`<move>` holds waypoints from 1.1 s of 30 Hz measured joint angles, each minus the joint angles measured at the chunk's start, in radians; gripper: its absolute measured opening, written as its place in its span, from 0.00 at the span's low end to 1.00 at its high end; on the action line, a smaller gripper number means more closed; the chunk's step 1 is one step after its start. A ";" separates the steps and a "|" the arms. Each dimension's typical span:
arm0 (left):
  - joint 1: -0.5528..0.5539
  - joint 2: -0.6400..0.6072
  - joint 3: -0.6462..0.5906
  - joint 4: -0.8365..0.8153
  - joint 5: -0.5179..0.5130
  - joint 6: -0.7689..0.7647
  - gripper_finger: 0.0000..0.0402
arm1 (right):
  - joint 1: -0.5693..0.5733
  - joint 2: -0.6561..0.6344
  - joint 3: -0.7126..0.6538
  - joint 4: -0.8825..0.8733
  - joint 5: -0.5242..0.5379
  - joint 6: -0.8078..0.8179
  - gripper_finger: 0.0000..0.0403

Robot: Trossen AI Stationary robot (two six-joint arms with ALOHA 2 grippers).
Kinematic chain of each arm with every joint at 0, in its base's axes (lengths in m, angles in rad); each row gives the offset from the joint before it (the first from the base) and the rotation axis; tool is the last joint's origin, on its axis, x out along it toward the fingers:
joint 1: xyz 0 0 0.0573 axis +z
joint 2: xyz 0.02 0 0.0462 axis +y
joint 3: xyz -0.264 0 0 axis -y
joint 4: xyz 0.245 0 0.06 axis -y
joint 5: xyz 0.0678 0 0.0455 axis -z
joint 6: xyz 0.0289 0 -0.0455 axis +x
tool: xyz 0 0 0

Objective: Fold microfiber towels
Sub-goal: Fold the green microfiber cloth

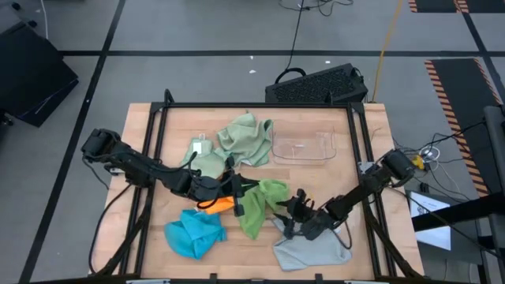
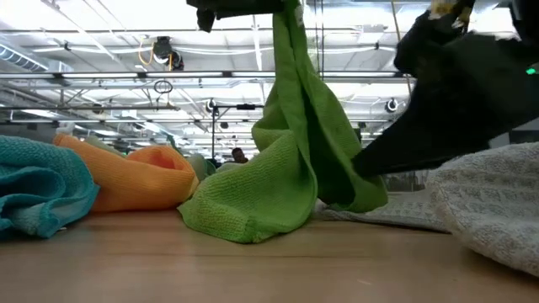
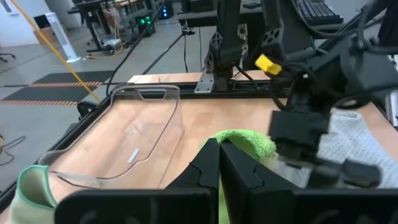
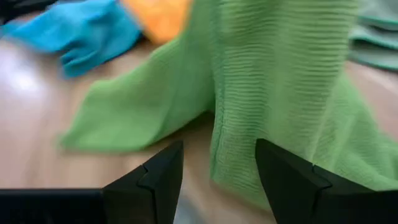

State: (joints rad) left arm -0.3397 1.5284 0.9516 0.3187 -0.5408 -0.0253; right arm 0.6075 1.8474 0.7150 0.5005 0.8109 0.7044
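Two grippers are meeting at a bright green towel (image 1: 260,205) mid-table. Left gripper (image 3: 219,163) is pinching its raised corner (fingers pressed together), while right gripper (image 4: 219,177) is hovering beside it, fingers spread.

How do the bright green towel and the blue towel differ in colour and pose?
The bright green towel hangs lifted, pinched by the left gripper, its lower end bunched on the table; the blue towel lies crumpled on the table, untouched. The green one sits mid-table, the blue near the front edge. Both are soft, unfolded cloths.
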 joint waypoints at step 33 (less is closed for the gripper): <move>-0.240 -0.127 -0.001 0.249 0.264 -0.013 0.02 | -0.015 -0.663 0.021 -0.386 -0.559 -0.339 0.01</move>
State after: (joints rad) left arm -0.5796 1.4017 0.9508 0.5674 -0.2767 -0.0382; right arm 0.5922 1.1846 0.7357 0.1141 0.2518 0.3650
